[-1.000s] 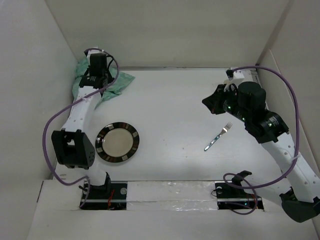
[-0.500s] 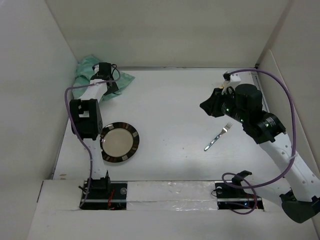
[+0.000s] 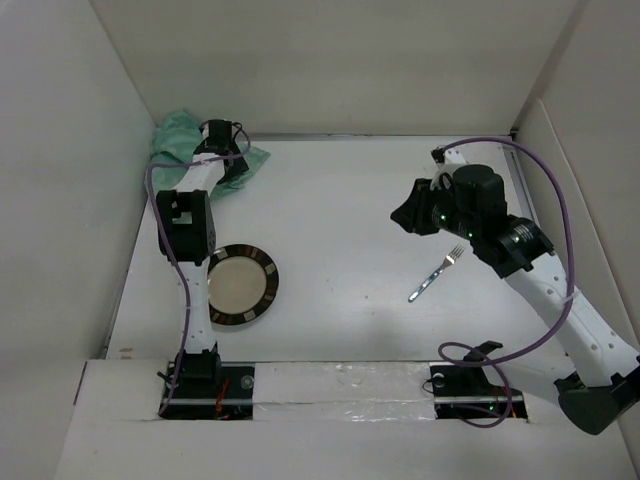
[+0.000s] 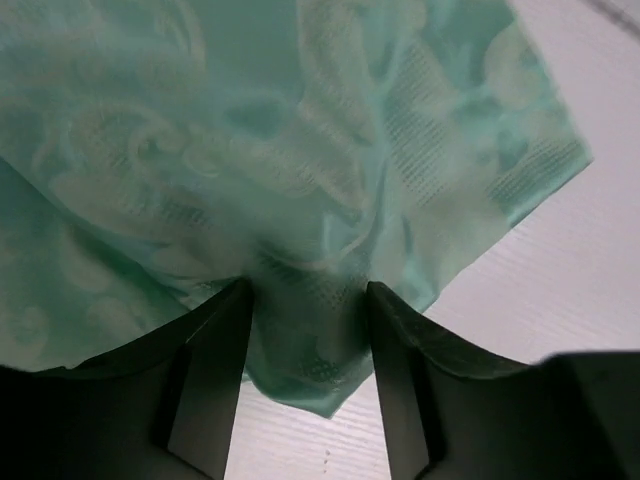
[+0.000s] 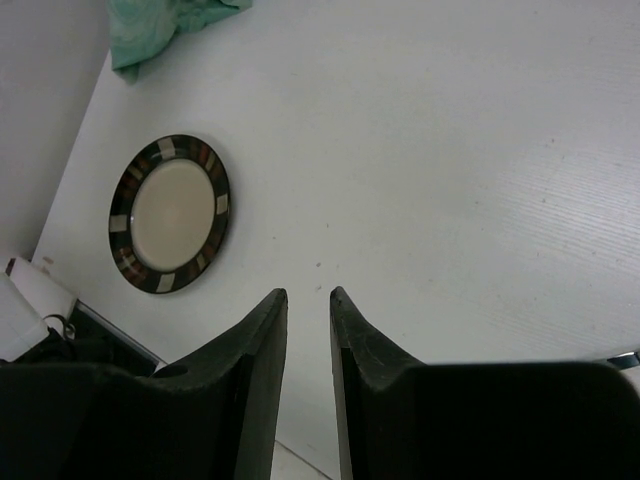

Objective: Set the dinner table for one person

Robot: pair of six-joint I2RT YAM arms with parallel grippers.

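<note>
The dinner table [image 3: 340, 190] is a plain white top inside white walls. A green patterned cloth [image 3: 175, 140] lies bunched in the back left corner. My left gripper [image 3: 226, 163] is on it; in the left wrist view [image 4: 305, 290] the jaws are open and straddle a fold of the cloth [image 4: 300, 150]. A dark-rimmed plate [image 3: 238, 285] lies at front left, also in the right wrist view [image 5: 170, 213]. A fork [image 3: 437, 273] lies at right of centre. My right gripper [image 3: 405, 215] hovers above the table, empty, its jaws [image 5: 308, 292] a narrow gap apart.
White wall panels [image 3: 60, 200] close in the table on the left, back and right. The left arm's elbow [image 3: 183, 225] hangs just behind the plate. Purple cables loop off both arms. Taped strip and arm bases [image 3: 340, 385] line the near edge.
The left arm has folded, its elbox swinging down and back from the front left, with the gripper shifting slightly right on the cloth. The right gripper has moved a little left.
</note>
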